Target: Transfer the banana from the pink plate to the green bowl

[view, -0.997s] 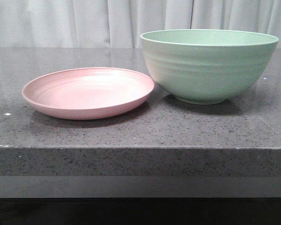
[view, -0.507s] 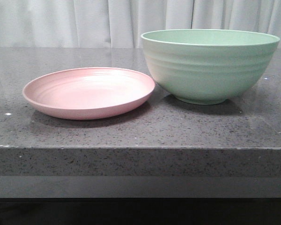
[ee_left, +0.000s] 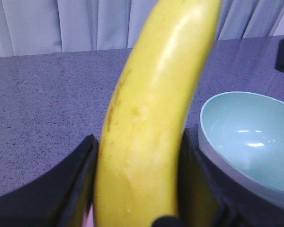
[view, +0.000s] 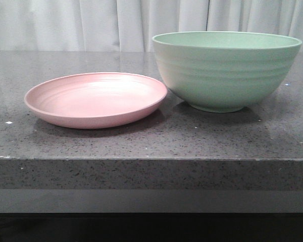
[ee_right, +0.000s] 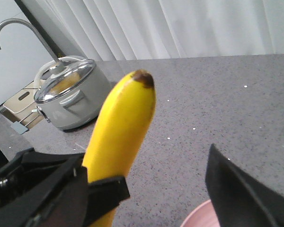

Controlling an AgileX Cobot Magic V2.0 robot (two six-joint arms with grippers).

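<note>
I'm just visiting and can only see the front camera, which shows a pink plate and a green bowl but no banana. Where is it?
Observer: The left gripper holds the banana, with a finger pressed on each side.
Operator: Is there anything in the bowl?
Observer: No. The left wrist view looks into the green bowl, and it is empty inside.
Operator: And the other arm?
Observer: The right gripper is open beside the banana.

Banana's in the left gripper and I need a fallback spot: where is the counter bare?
Bare counter runs along the front edge before the plate and bowl, also behind the plate up to the curtain. Crowded where the plate rim nears the bowl. The plate is empty.
</note>
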